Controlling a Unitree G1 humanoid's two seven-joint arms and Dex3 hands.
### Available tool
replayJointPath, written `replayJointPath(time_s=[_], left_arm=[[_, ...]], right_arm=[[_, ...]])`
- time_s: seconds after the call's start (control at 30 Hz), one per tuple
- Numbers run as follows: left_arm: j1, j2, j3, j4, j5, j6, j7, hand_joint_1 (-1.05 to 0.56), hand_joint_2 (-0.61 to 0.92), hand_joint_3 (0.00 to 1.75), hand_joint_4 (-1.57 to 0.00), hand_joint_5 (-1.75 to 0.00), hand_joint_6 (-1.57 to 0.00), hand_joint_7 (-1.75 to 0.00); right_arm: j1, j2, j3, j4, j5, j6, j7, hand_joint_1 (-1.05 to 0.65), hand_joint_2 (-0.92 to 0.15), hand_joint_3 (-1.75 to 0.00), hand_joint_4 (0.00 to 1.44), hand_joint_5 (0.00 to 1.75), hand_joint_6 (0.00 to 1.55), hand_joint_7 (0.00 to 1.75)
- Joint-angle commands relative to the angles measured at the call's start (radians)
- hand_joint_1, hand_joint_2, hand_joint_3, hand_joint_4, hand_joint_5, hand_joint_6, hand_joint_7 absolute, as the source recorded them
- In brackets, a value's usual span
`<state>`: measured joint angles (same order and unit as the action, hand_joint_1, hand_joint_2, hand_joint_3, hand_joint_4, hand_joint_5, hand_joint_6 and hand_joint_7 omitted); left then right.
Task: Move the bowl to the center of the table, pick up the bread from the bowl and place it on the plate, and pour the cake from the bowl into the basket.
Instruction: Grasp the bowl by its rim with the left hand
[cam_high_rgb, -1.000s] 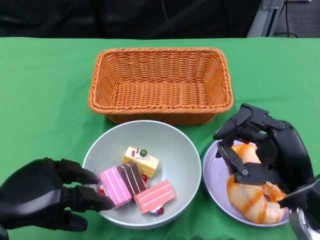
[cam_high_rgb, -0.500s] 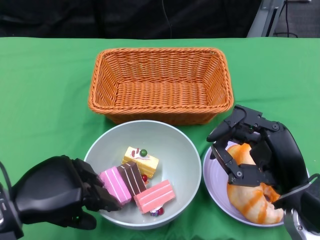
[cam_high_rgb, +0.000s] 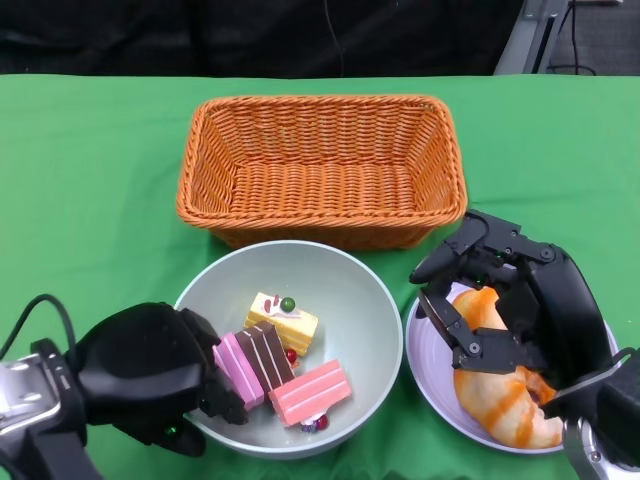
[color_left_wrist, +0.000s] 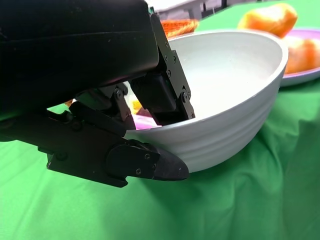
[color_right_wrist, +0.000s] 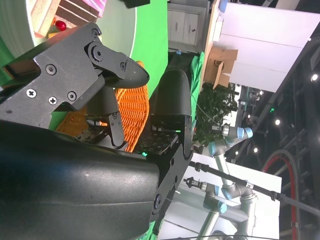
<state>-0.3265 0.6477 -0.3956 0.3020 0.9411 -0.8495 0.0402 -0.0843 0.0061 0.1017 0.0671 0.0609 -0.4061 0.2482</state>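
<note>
The pale green round bowl (cam_high_rgb: 290, 345) with cake pieces (cam_high_rgb: 270, 365) looks rigid, smooth, perhaps slippery; your left robot hand (cam_high_rgb: 150, 375) straddles its near rim. Your right robot hand (cam_high_rgb: 510, 310), fingers apart, hovers above the bread (cam_high_rgb: 505, 400).

Bright green cloth (cam_high_rgb: 90, 170) is covering the table, and the orange-brown wicker basket (cam_high_rgb: 322, 165) is showing its tight woven ribbing. The pale grey-green bowl (cam_high_rgb: 345, 285) is carrying pink-and-white striped cake (cam_high_rgb: 310, 392), a brown-and-pink striped slice (cam_high_rgb: 263, 355), and a yellow piece (cam_high_rgb: 284, 320) (green bead on top). The lilac plate (cam_high_rgb: 430, 355) is bearing golden-orange glazed bread (cam_high_rgb: 500, 405). Both hands, left (cam_high_rgb: 150, 375) and right (cam_high_rgb: 520, 305), are gleaming black.
</note>
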Motion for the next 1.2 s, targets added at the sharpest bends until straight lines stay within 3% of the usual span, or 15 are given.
replayJointPath(time_s=[0.03,0.3,0.57,0.63,0.77,0.97,1.2], left_arm=[[-0.036,-0.011,-0.037,0.036,0.013,0.029,-0.030,-0.63,0.92,0.25,-0.66,-1.03,-1.08,-0.07],[-0.086,-0.050,-0.110,0.120,0.023,0.063,-0.021,-0.67,0.92,0.27,-0.69,-0.89,-1.04,-0.13],[-0.098,-0.063,-0.137,0.170,-0.005,0.067,-0.023,-0.69,0.92,0.29,-0.87,-0.34,-0.89,-0.01],[-0.099,-0.063,-0.139,0.176,-0.007,0.063,-0.016,-0.70,0.92,0.29,-0.86,-0.30,-0.84,0.00],[-0.093,-0.060,-0.136,0.174,-0.014,0.057,-0.004,-0.70,0.92,0.28,-0.60,-0.07,-0.59,0.00],[-0.082,-0.055,-0.127,0.168,-0.031,0.052,-0.006,-0.69,0.92,0.23,-0.52,-0.01,-0.49,0.00],[-0.078,-0.047,-0.135,0.154,-0.034,0.067,-0.036,-0.66,0.92,0.23,-0.61,-0.05,-0.61,-0.05]], right_arm=[[-0.005,-0.001,-0.003,-0.004,0.001,-0.017,-0.007,-0.10,-0.52,-0.97,0.68,1.47,0.69,1.17],[-0.006,0.003,-0.003,0.000,0.010,-0.013,-0.004,-0.09,-0.52,-0.97,0.67,1.47,0.69,1.16],[-0.009,-0.002,-0.004,0.008,0.010,-0.016,0.004,-0.12,-0.52,-0.96,0.67,1.47,0.69,1.16],[-0.009,-0.002,-0.003,0.009,0.009,-0.016,0.004,-0.13,-0.52,-0.95,0.67,1.47,0.69,1.16],[-0.006,0.000,-0.001,0.006,0.000,-0.013,-0.004,-0.11,-0.52,-0.95,0.68,1.47,0.70,1.16],[-0.003,-0.003,0.002,-0.003,-0.008,-0.011,-0.007,-0.10,-0.52,-0.96,0.67,1.47,0.69,1.15],[-0.007,-0.006,-0.001,0.007,0.009,-0.017,0.006,-0.11,-0.53,-0.96,0.67,1.48,0.69,1.16]])
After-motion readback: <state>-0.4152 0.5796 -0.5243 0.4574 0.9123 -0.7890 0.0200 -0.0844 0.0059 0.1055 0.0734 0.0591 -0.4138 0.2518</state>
